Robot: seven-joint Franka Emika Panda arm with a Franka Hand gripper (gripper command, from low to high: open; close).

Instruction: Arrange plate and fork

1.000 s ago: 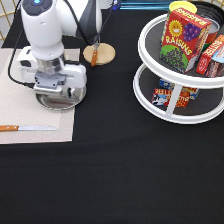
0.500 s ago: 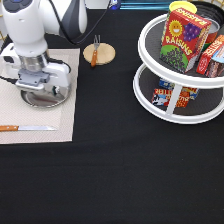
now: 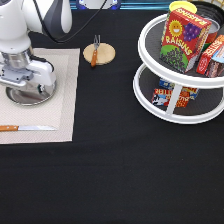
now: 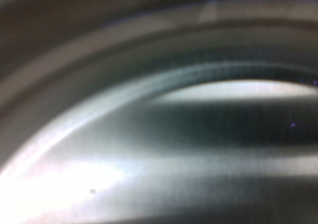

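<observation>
The shiny silver plate (image 3: 31,98) sits low over the beige placemat (image 3: 62,107) at the exterior view's left. My gripper (image 3: 24,86) is right on top of it, shut on the plate, and the hand hides most of the plate. The wrist view is filled by the plate's rim and metal inner surface (image 4: 141,150) from very close. The fork (image 3: 94,50), with an orange-brown handle and short tines, lies across the small round wooden disc (image 3: 105,54) near the exterior view's top, well apart from the gripper.
A wooden-handled knife (image 3: 25,128) lies on the placemat's near edge. A white two-tier round rack (image 3: 172,102) at the exterior view's right holds a raisins box (image 3: 182,37) and other packets. The table is covered in black cloth.
My gripper has moved toward the exterior view's left over the placemat, and the plate has moved with it. The fork, disc and knife have not moved.
</observation>
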